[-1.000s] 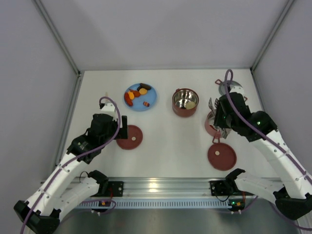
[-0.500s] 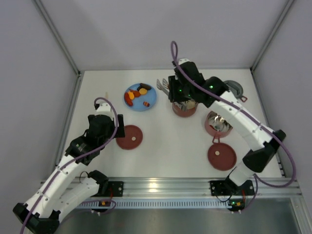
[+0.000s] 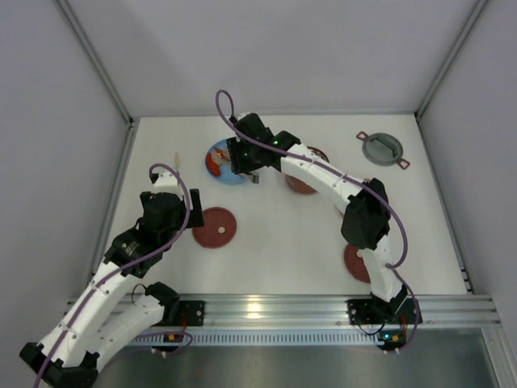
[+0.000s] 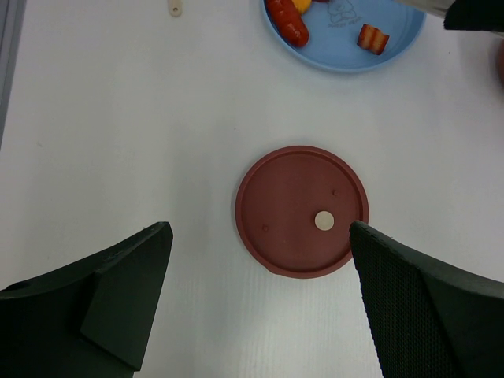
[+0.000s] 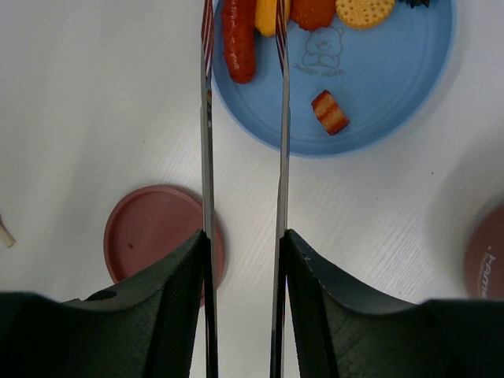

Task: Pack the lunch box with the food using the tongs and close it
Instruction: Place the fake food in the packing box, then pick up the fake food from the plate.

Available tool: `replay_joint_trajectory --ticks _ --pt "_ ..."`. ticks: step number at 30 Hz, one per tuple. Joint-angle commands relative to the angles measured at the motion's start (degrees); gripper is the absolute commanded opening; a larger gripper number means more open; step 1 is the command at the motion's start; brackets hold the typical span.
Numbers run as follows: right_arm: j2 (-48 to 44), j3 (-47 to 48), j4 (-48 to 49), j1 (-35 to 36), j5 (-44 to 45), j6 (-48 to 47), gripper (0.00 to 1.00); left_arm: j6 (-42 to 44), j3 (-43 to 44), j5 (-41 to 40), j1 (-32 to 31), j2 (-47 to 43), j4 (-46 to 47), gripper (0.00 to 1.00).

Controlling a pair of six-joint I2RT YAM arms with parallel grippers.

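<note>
Left claw (image 4: pixel 256 232), jaws spread wide and empty, hangs over a dark-red disc lid (image 4: pixel 302 211) lying on the bench (image 4: pixel 118 118) at 6 o'clock from the light-blue plate (image 4: pixel 331 51). Right claw (image 5: pixel 242 244) pinches the tongs (image 5: pixel 206 157), whose parted arms flank a red sausage piece (image 5: pixel 239 35) at the plate's 9 o'clock.

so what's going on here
The right gripper holds the tongs out over the blue plate, with a red sausage piece lying between the tong arms, not visibly pinched. The left gripper hangs open and empty above a dark-red lid. The grey cover lies apart at the far right.
</note>
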Motion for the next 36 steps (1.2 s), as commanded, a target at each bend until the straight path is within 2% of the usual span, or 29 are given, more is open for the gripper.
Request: replay_joint_trajectory --ticks 1,36 --pt "1.83 3.80 7.98 0.79 -2.54 -0.16 0.43 -0.20 0.85 -0.68 -0.20 -0.02 0.22 0.99" --pt "9.48 3.71 9.39 1.31 -2.45 3.44 0.42 0.24 0.68 0.90 -0.28 0.68 0.57 0.99"
